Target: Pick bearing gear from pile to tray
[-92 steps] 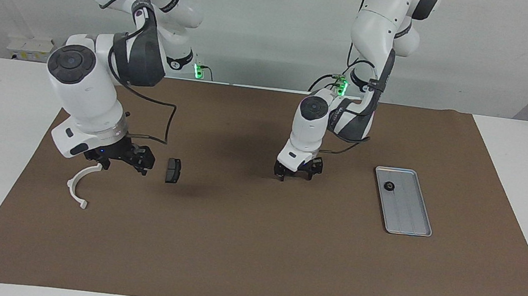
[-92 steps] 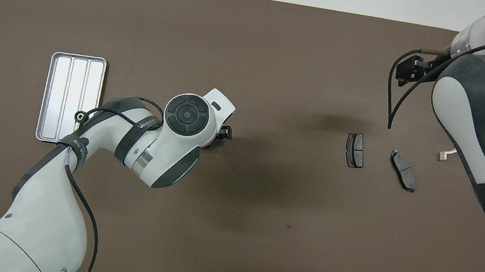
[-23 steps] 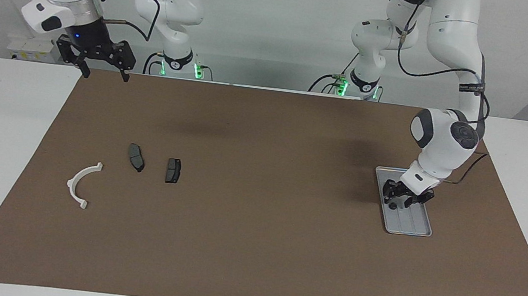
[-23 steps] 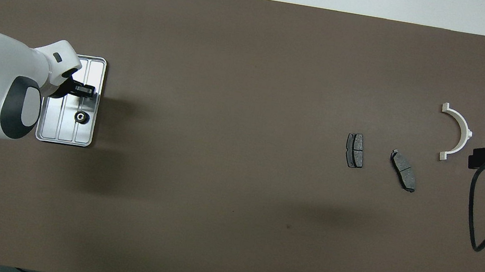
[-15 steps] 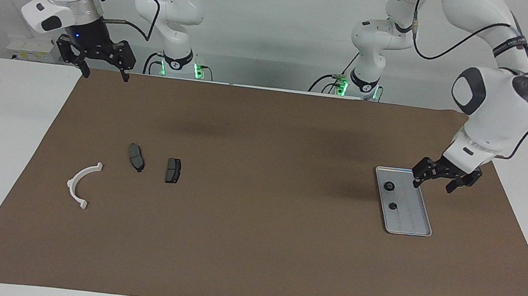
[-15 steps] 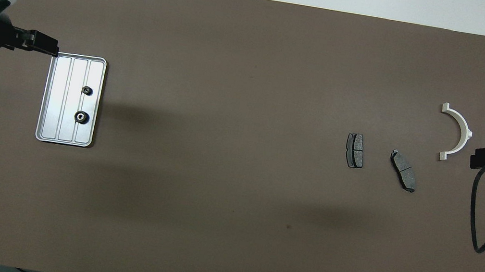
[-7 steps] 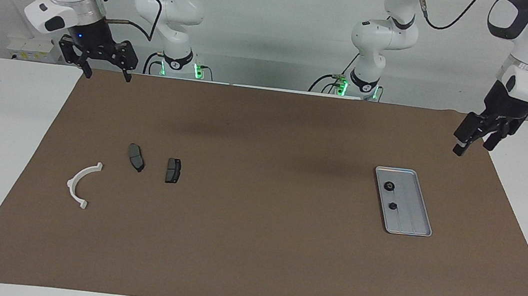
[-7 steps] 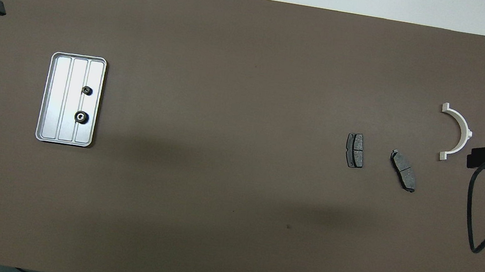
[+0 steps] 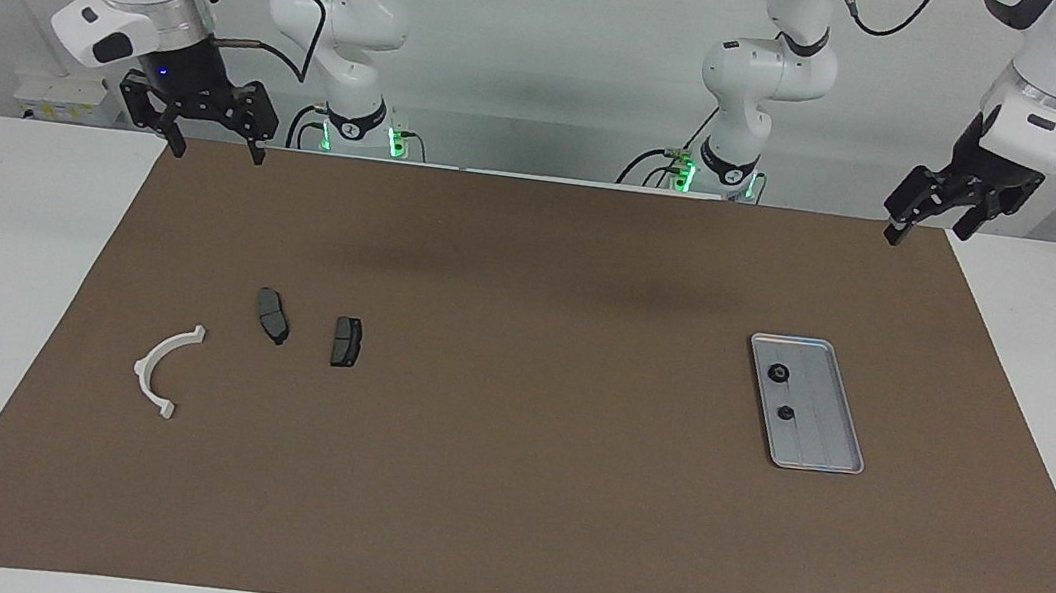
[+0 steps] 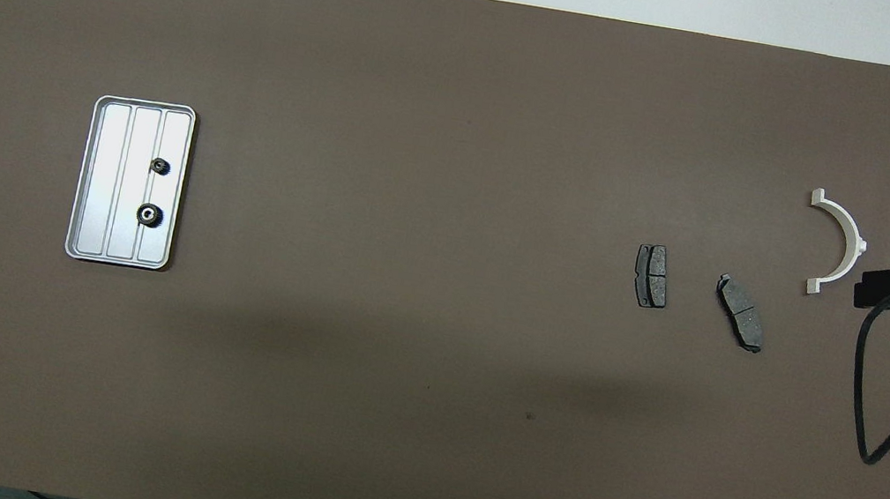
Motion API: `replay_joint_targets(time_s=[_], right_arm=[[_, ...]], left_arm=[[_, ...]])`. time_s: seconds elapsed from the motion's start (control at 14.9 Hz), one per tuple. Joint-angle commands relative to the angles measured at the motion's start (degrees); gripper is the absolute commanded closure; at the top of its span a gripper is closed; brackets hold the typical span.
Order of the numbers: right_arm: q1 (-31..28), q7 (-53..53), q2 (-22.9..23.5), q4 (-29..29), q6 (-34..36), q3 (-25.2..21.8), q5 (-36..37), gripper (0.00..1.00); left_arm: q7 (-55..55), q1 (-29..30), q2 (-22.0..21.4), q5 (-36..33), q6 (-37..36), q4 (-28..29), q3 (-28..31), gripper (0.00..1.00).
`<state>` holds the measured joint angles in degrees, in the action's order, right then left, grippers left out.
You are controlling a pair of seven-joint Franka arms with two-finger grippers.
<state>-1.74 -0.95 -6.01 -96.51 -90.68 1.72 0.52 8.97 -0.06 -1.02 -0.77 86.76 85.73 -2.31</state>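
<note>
I see a silver-grey ridged tray (image 10: pixel 104 178) with two black gears (image 10: pixel 147 214) at frame left, dark grey brake pads (image 10: pixel 652 275) and a white half-ring (image 10: pixel 844 241) at right, on a brown mat (image 10: pixel 391 366).

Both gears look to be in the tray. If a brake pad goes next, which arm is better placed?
Right. Its open gripper hangs at the brake pads' end of the table; the left gripper, also open, hangs at the tray's end.

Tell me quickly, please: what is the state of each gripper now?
Left gripper: open, empty, raised over the mat's edge at the left arm's end.
Right gripper: open, empty, raised over the mat's edge at the right arm's end.
</note>
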Motion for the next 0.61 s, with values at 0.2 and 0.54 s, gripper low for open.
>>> replay_joint_targets(time_s=[0.2,0.54], right_arm=[[-0.11,-0.19,-0.67,-0.53,-1.16,0.04,-1.75,0.0],[-0.11,-0.19,-0.67,-0.53,-1.08,0.04,-1.75,0.0]], left_arm=[[-8.53,-2.23,0.5,1.38,-2.73,-3.72,2.22,0.0],[-8.88,-2.49,-0.64,1.73,1.21,-2.07,2.48,0.0]])
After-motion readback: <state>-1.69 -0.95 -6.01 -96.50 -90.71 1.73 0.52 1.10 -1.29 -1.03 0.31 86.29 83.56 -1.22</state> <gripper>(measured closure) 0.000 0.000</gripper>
